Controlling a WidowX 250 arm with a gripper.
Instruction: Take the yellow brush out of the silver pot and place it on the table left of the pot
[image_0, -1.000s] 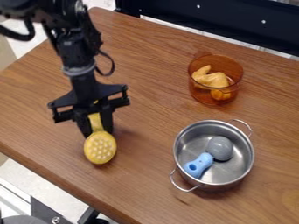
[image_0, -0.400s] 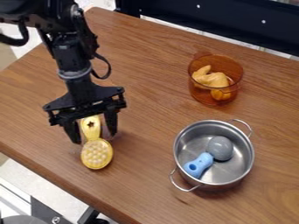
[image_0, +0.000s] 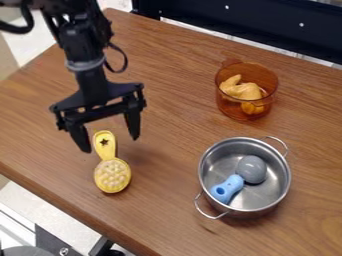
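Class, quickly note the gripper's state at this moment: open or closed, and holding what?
Gripper: open, holding nothing, above the yellow brush's handle.

Open gap between the spread fingers (image_0: 133, 123), yellow brush (image_0: 112, 176) in the way just below it, bare tabletop (image_0: 172, 137) to the view's right of the fingers, metal pot (image_0: 268, 196) an obstacle lower right, amber pot (image_0: 231, 108) another upper right.

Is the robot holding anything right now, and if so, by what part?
Nothing is held; the gripper is open above the yellow brush.
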